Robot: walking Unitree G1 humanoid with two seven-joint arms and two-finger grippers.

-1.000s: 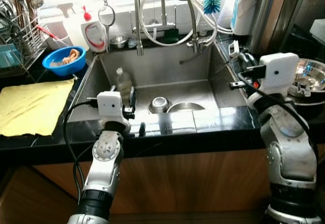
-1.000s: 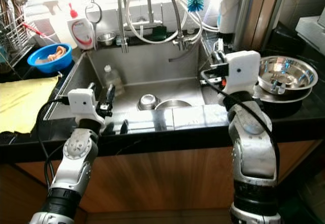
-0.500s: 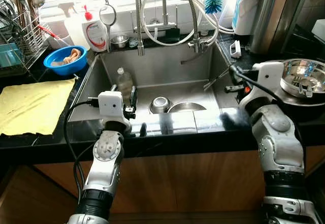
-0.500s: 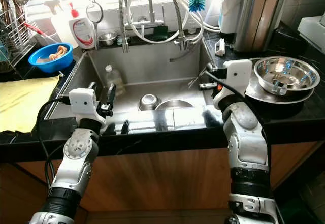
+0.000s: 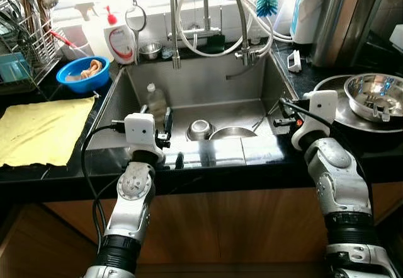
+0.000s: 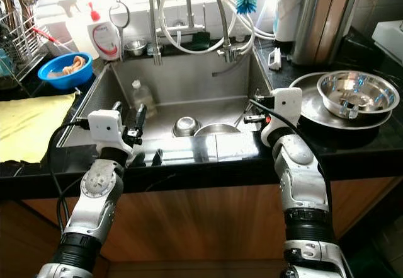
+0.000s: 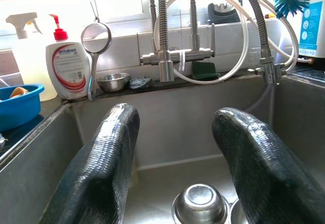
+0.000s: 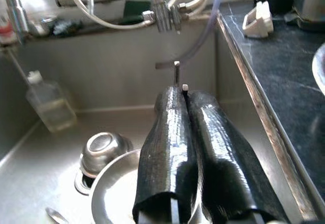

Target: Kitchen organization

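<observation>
Your left gripper (image 7: 175,158) hangs spread wide over the sink (image 5: 201,86), to the left of the small steel bowl (image 7: 199,202) by the drain. Your right wrist view shows what the head views blur: the right gripper (image 8: 183,94) pinched tight on a thin metal utensil (image 8: 176,74), with a clear bottle (image 8: 48,102) standing by the sink wall.

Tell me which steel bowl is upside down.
The small steel bowl in the sink, beside the drain, lies dome-up. The bowl on the right counter and the tiny one on the back ledge sit open-side up.

A black counter (image 5: 208,164) carries a yellow cloth (image 5: 39,130) at 9 o'clock, a blue bowl (image 5: 80,75) at 10, and a steel bowl (image 5: 376,95) on a tray (image 5: 327,86) at 3.
</observation>
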